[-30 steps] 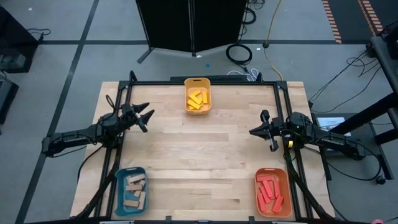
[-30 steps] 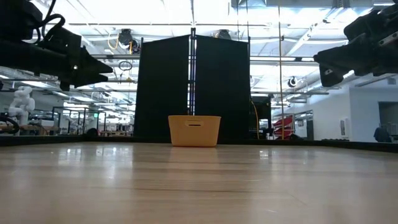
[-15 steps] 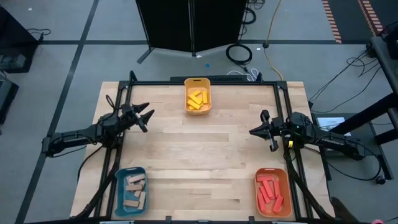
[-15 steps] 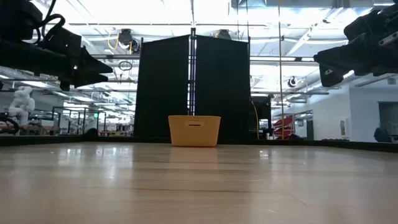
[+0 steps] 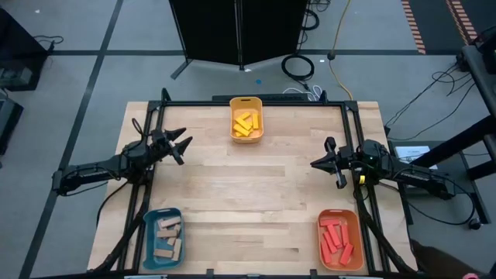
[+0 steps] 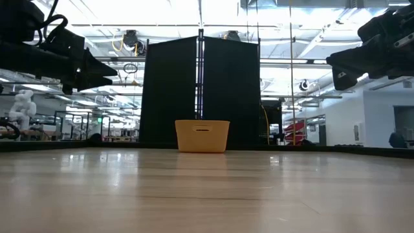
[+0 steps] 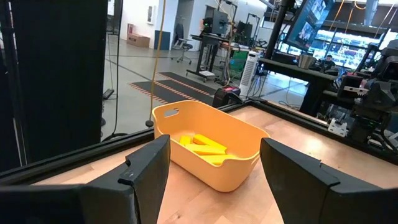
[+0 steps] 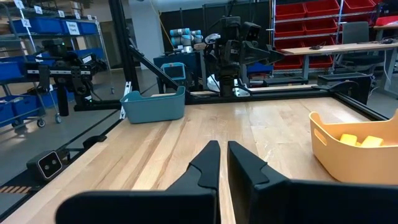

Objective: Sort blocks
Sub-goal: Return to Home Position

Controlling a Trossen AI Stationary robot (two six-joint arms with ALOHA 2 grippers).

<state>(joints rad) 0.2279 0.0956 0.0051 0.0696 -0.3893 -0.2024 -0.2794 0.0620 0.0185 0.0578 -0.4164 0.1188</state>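
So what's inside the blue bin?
The blue bin holds tan wooden blocks, several of them in a loose pile. Any blocks under the top ones are covered. From the side, in the right wrist view, the bin's wall hides nearly all of them.

We see a pale wooden surface (image 5: 248,194) carrying three trays: a yellow tray (image 5: 246,99) at the far edge, a teal tray (image 5: 163,211) at the near left corner, and an orange tray (image 5: 339,212) at the near right. Beyond stands a black panel (image 5: 236,31), with a coiled cable (image 5: 298,66) on the grey floor (image 5: 77,77).
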